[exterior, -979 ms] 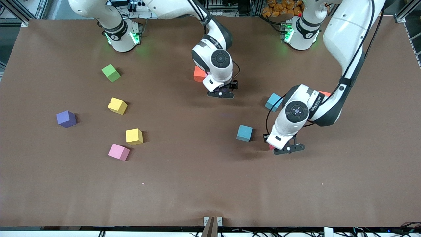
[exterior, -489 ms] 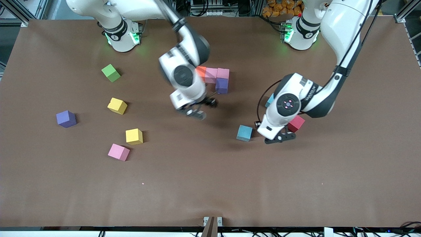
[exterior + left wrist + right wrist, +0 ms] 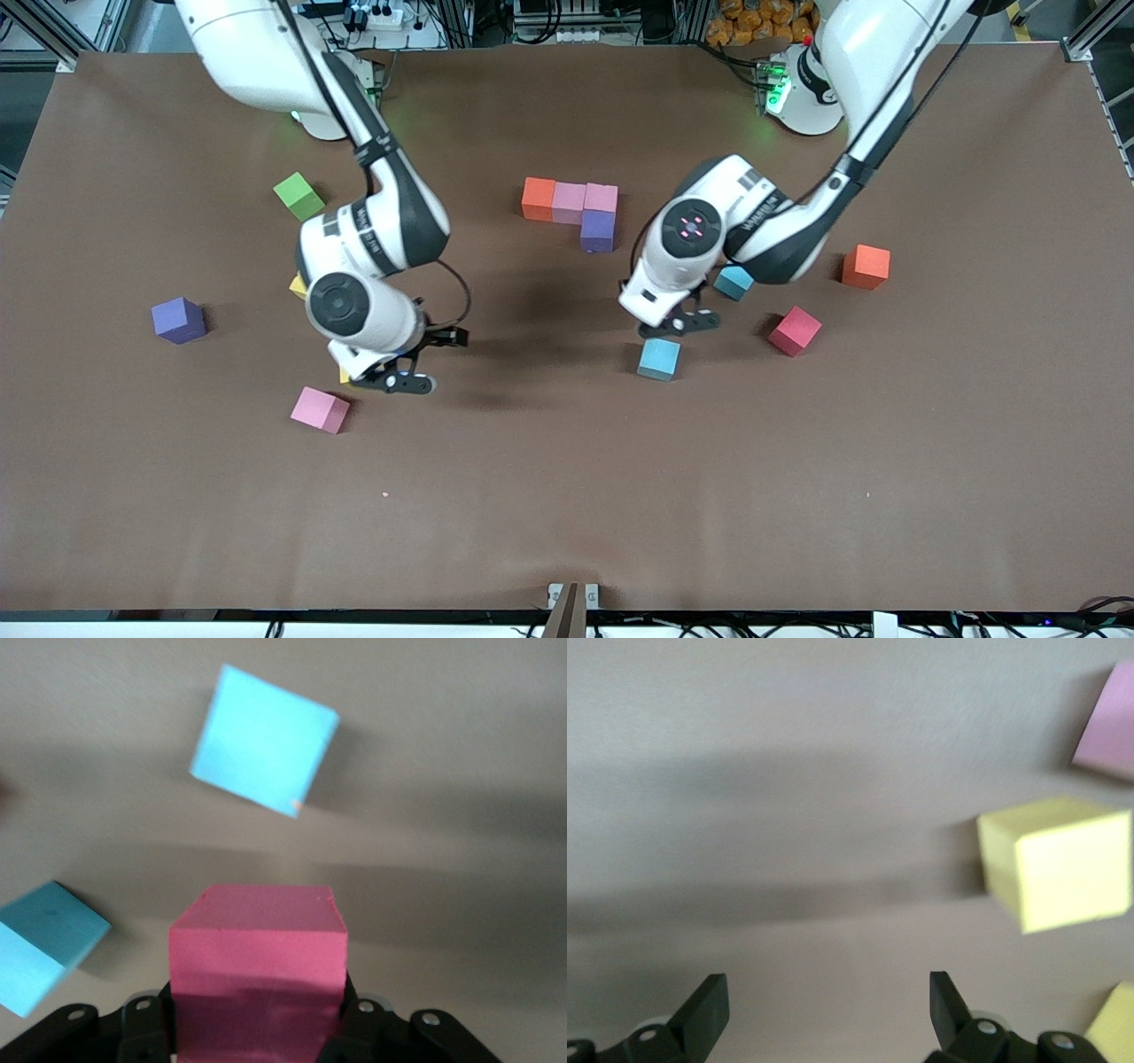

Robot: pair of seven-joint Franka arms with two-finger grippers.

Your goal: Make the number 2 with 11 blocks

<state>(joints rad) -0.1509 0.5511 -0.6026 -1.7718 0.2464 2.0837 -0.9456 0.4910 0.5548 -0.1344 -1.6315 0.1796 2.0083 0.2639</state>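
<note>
A started row of blocks lies mid-table: an orange-red block [image 3: 538, 198], two pink blocks [image 3: 569, 202] [image 3: 601, 197], and a purple block [image 3: 598, 230] set against the second pink one on its front-camera side. My left gripper [image 3: 684, 323] is shut on a red block [image 3: 257, 948] in the air between two light blue blocks [image 3: 733, 282] [image 3: 659, 359]. My right gripper [image 3: 399, 381] [image 3: 824, 1005] is open and empty, well above the table near a yellow block [image 3: 1054, 864]. In the front view that block is mostly hidden by the hand.
Loose on the table are a red block [image 3: 795, 330], an orange block [image 3: 866, 266], a pink block [image 3: 320, 409], a purple block [image 3: 178, 319], a partly hidden yellow block [image 3: 297, 285] and a green cube [image 3: 299, 196].
My right arm swung away from the row to the yellow blocks toward its end. My left gripper carried the red block away from the front camera, to between the light blue blocks.
</note>
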